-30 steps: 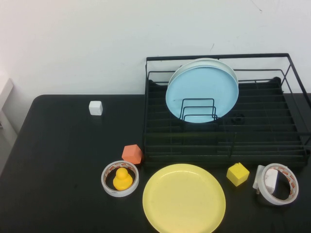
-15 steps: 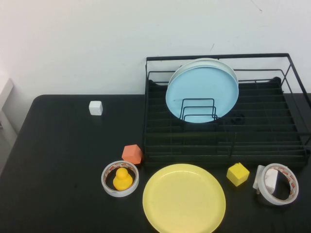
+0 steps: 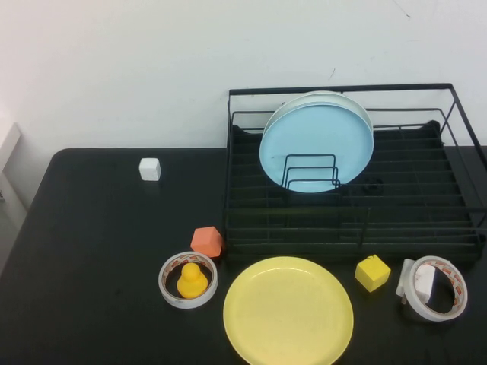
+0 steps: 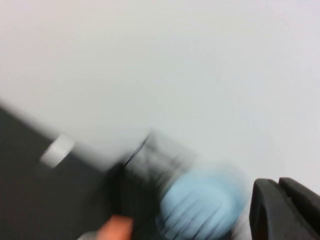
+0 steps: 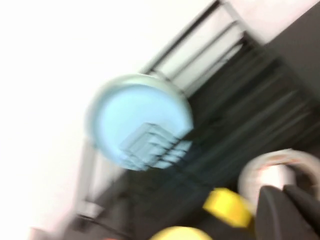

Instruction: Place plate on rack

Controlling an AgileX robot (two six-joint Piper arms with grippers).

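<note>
The yellow plate point(image 3: 288, 312) lies flat on the black table at the front, just before the black wire rack point(image 3: 426, 220). A sliver of the plate shows in the right wrist view point(image 5: 175, 234), with the rack point(image 5: 240, 100) beyond it. Neither arm shows in the high view. My left gripper point(image 4: 279, 184) is shut and empty, held in the air and facing the rack point(image 4: 140, 170) from the left. My right gripper point(image 5: 282, 189) is shut and empty, above the front right of the table near a tape roll point(image 5: 277, 167).
A light blue plate point(image 3: 316, 144) stands in the rack with a whitish plate point(image 3: 359, 108) behind it. On the table are a white cube point(image 3: 150, 169), an orange block point(image 3: 206, 241), a tape ring holding a yellow duck point(image 3: 190, 280), a yellow cube point(image 3: 372, 272) and a tape roll point(image 3: 434, 287).
</note>
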